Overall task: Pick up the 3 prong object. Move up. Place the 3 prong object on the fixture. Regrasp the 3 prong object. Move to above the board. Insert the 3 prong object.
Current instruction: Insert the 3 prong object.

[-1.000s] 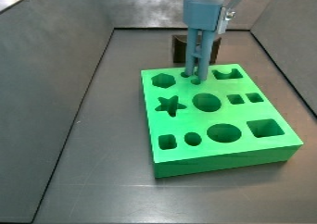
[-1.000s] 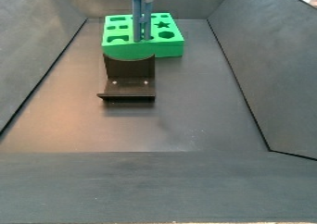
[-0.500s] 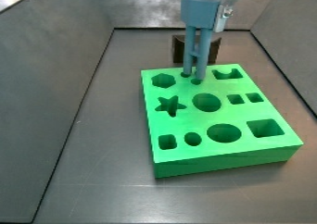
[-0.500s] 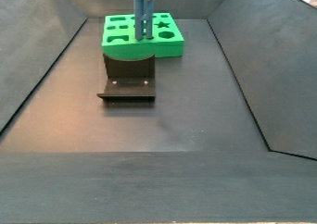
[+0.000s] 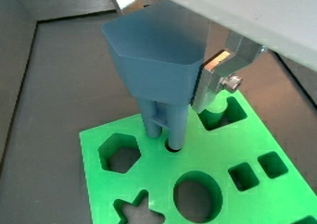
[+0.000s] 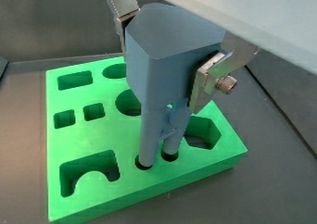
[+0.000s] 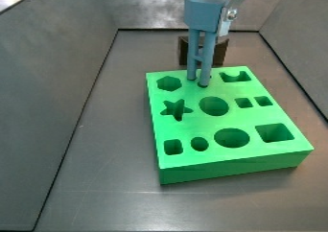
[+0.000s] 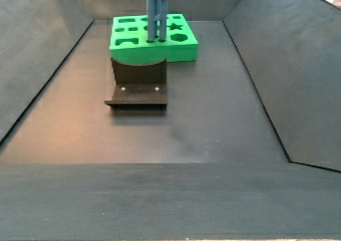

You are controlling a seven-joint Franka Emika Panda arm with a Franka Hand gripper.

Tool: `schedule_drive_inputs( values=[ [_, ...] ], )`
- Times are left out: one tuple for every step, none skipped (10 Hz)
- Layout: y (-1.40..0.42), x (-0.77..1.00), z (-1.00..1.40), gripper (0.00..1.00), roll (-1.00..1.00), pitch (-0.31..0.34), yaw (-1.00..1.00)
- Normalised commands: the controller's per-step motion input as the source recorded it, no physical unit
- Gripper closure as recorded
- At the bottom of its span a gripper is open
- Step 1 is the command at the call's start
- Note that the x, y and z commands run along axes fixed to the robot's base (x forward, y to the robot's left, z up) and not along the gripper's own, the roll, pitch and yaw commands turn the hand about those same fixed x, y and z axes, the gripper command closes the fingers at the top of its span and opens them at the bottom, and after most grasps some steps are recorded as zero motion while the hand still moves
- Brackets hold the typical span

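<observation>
My gripper (image 7: pixel 213 8) is shut on the top of the light-blue 3 prong object (image 7: pixel 201 44) and holds it upright over the back of the green board (image 7: pixel 193 126). In both wrist views the gripper (image 5: pixel 168 33) (image 6: pixel 168 43) clamps the blocky body (image 5: pixel 155 61) (image 6: pixel 158 80) between silver fingers (image 5: pixel 213 66) (image 6: pixel 213 75). The prongs point down and their tips reach into small holes in the board (image 5: pixel 229 144) (image 6: pixel 111 135). The dark fixture (image 7: pixel 187 50) stands behind the board, also seen in a side view (image 8: pixel 138 86).
Dark sloped walls enclose the floor on all sides. The board (image 8: pixel 186 41) has several cut-outs: a star, a hexagon, circles, squares and an arch. The fixture's base plate lies on the floor beside the board.
A small difference. The gripper still holds the 3 prong object upright at the same holes; it has shifted a little sideways, so the prongs now line up with them.
</observation>
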Motion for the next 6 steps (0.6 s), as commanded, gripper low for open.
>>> schedule_drive_inputs(
  values=[
    [0.0,0.0,0.0,1.0,0.0,0.0,-0.07],
    [0.0,0.0,-0.03,1.0,0.0,0.0,-0.18],
    [0.0,0.0,-0.03,1.0,0.01,0.0,-0.23],
    [0.0,0.0,-0.06,1.0,0.02,0.0,-0.31],
    [0.0,0.0,-0.02,1.0,0.0,0.0,-0.26],
    [0.0,0.0,-0.04,1.0,0.01,0.0,-0.3]
  ],
)
